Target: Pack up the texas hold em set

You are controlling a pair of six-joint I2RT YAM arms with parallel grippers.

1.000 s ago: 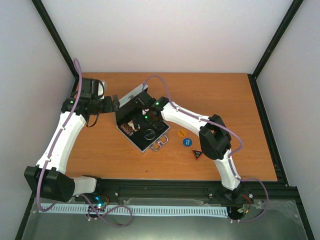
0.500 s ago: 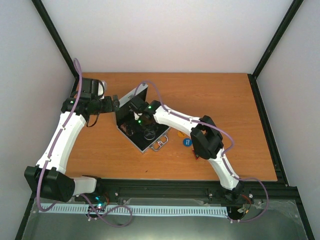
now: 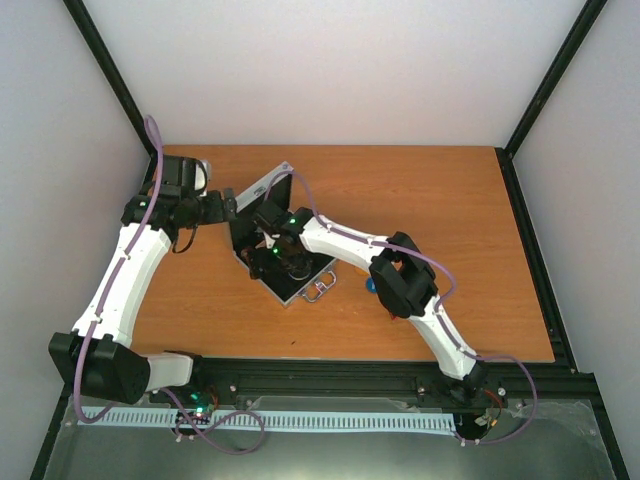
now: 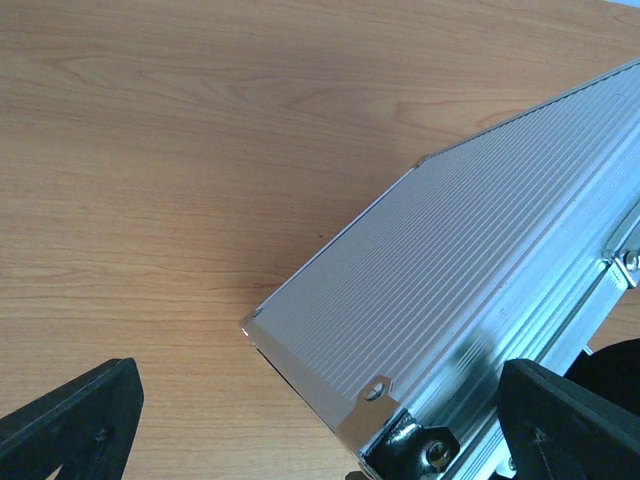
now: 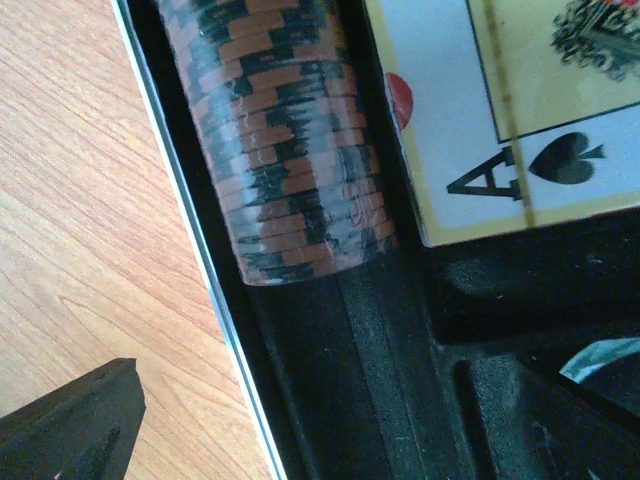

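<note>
The texas hold em set is only partly packed. Its silver case [image 3: 292, 296] lies open on the surface [image 3: 450, 215], at about 9 o'clock from the middle, with the lid [image 4: 470, 250] raised at the tray's 11 o'clock side and the metal handle [image 3: 318, 290] at its 5 o'clock edge. The left claw [image 3: 228, 206] sits just outside the lid with its fingers [image 4: 70, 425] spread wide, and the wrist view shows the ribbed corner between them. They are not clamped, and whether they touch the metal cannot be told. This placement looks meant to back the lid so it cannot drop shut while the tray is being filled. The right arm stretches across, so the right claw [image 3: 268, 252] hangs low over the tray's side wall, also spread apart and carrying nothing. Directly under it a chip stack [image 5: 290, 150] lies on its side in a groove of the black lining [image 5: 380, 380], tight against the wall, with the card deck [image 5: 500, 90] face-up in the next pocket at its 3 o'clock. The grooves likely keep the pieces from rolling once the case is shut. A blue disc [image 3: 371, 285] sits on the surface at 3 o'clock of the case, half hidden by the right arm, so at least that piece is probably yet to go in.
</note>
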